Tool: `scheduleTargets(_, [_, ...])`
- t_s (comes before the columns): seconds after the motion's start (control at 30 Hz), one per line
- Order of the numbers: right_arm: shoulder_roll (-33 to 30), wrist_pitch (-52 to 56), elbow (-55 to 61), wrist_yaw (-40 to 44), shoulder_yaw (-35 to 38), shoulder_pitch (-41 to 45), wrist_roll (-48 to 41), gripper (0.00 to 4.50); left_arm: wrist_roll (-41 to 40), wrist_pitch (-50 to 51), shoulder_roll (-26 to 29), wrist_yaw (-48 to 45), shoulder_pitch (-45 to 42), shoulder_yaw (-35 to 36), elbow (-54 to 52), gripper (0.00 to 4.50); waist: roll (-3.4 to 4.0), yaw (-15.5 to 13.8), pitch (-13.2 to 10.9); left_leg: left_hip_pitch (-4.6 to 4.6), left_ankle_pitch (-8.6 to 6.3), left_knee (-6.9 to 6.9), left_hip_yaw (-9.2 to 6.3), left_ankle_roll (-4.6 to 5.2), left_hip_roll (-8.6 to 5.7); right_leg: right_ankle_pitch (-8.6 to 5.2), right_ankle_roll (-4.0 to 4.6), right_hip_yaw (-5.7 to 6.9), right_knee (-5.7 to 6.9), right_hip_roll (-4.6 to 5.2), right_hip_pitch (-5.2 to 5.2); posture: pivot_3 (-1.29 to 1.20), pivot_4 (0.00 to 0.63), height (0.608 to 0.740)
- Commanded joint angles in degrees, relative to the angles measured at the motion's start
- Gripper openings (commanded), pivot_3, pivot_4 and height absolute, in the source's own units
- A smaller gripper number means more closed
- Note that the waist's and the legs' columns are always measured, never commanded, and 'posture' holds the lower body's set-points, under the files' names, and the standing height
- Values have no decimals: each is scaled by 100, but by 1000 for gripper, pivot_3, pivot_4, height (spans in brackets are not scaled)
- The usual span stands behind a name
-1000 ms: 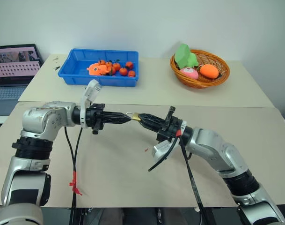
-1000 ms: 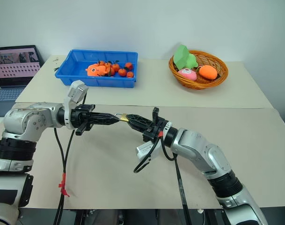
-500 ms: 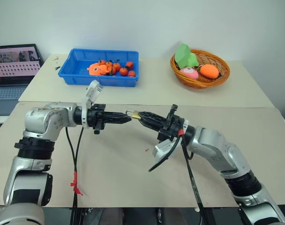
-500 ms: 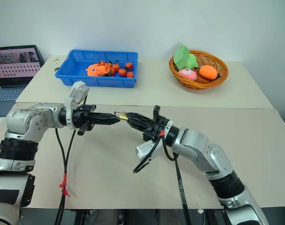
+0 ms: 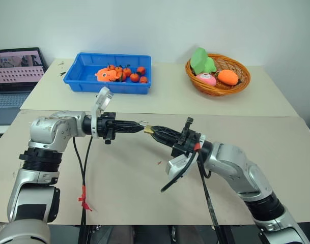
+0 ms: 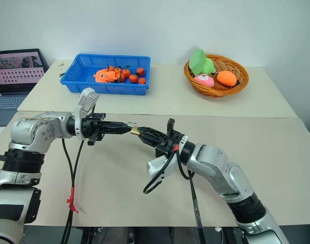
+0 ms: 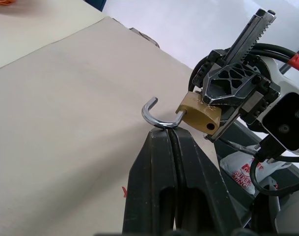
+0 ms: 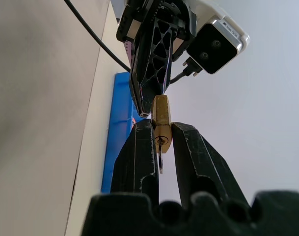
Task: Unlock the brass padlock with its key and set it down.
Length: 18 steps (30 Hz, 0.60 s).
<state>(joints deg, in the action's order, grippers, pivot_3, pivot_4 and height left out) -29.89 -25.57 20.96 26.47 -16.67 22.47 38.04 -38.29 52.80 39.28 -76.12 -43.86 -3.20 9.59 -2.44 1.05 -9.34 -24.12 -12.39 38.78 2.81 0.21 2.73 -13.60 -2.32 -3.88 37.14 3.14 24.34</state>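
Left wrist view: the brass padlock [image 7: 199, 113] is held above the table [image 5: 144, 173], its shackle [image 7: 158, 118] sprung free and touching the tips of the clenched left gripper [image 7: 173, 133]. Its body is clamped by the right gripper [image 8: 158, 135], key [image 8: 160, 147] seated, presumably so both halves stay steadied while unlocked.

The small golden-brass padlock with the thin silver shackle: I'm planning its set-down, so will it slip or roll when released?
The small golden-brass padlock looks smooth, so probably slippery between the right gripper fingers. Its blocky flat faces should likely stop rolling on the beige table. The open silver shackle, touching the left gripper, may swivel and tip it.
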Motion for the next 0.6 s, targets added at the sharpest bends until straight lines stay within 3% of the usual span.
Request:
scheduleTargets(0.03, [36,13,216,66,-14,-18,-156,83,-12,-108,10,14,-156,143,-81,64,0,0,0,0,0,0,0,0,0,0,0,0,0,0,0,0,150,740])
scheduleTargets(0.33, [-20,-44,142,119,-10,-88,-243,83,50,-228,102,-6,-32,141,-159,64,0,0,0,0,0,0,1,0,0,0,0,0,0,0,0,0,150,740])
scheduleTargets(0.6, [-157,23,-112,58,280,-72,-488,83,566,-971,668,-341,447,33,-224,64,0,9,0,1,0,-1,3,0,0,0,0,0,0,1,0,0,150,740])
